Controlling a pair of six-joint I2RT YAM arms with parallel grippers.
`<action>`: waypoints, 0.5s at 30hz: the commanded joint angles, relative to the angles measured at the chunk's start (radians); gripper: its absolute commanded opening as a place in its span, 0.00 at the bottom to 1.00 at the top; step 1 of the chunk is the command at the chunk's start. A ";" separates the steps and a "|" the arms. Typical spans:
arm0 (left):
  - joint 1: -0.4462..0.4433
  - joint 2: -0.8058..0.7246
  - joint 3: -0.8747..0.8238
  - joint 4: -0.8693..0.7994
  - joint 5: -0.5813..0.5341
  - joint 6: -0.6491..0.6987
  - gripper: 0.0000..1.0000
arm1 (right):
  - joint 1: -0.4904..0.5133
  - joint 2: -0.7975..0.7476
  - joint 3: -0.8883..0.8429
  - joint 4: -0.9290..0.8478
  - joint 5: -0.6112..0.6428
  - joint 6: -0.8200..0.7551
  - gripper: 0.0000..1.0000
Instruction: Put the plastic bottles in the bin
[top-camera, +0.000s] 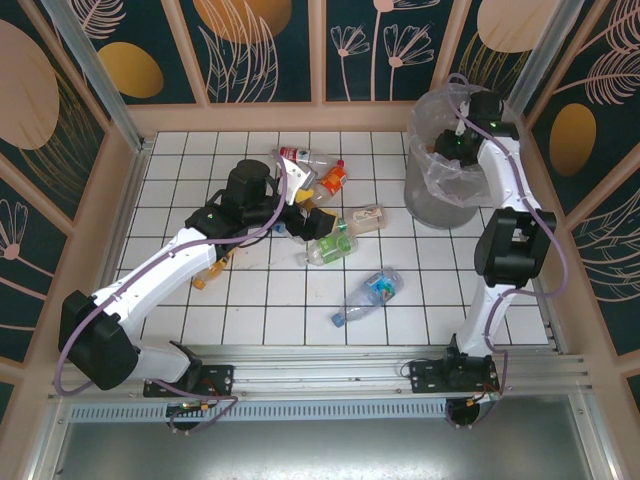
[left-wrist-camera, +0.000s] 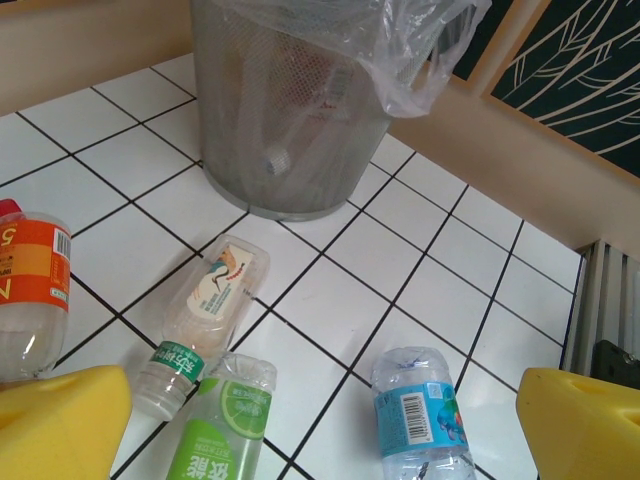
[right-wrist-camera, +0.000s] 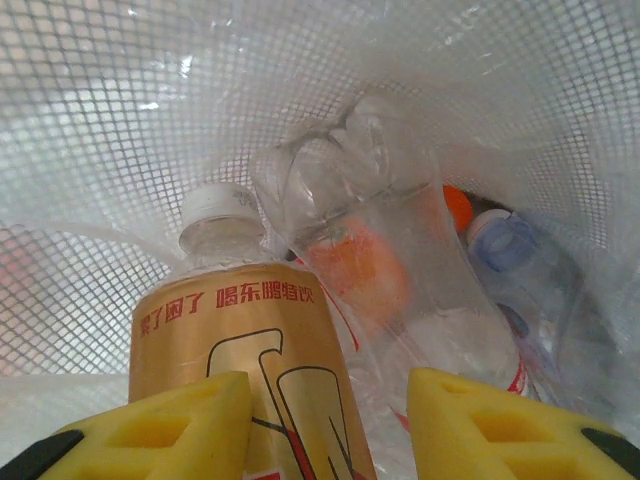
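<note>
Several plastic bottles lie on the white tiles: a red-labelled one (top-camera: 295, 157), an orange one (top-camera: 333, 178), a beige-labelled one (top-camera: 368, 218), a green one (top-camera: 332, 247) and a blue one (top-camera: 370, 295). My left gripper (top-camera: 310, 215) hovers open above them. Between its wide-set pads are the green bottle (left-wrist-camera: 225, 425) and the blue bottle (left-wrist-camera: 420, 415), with the beige bottle (left-wrist-camera: 215, 300) just beyond. The grey bin (top-camera: 440, 170) stands at the back right. My right gripper (top-camera: 462, 140) is down inside it, its jaws apart over a gold-labelled bottle (right-wrist-camera: 240, 330) and a crushed clear one (right-wrist-camera: 380, 260).
A clear bag drapes over the bin's rim (left-wrist-camera: 420, 60). More bottles lie in the bin's bottom, one with a blue cap (right-wrist-camera: 505, 240). A small orange object (top-camera: 200, 282) lies beside the left arm. A wooden ledge (top-camera: 100, 230) borders the tiled floor.
</note>
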 joint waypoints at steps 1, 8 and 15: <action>0.005 0.002 0.028 -0.006 0.023 -0.013 0.99 | 0.009 0.011 0.011 -0.068 -0.053 -0.025 0.46; 0.004 0.005 0.030 -0.004 0.030 -0.019 0.99 | -0.012 -0.035 0.012 -0.033 -0.109 0.009 0.46; 0.004 0.020 0.031 -0.041 -0.011 0.022 0.99 | -0.040 -0.184 -0.040 0.061 -0.168 0.051 0.48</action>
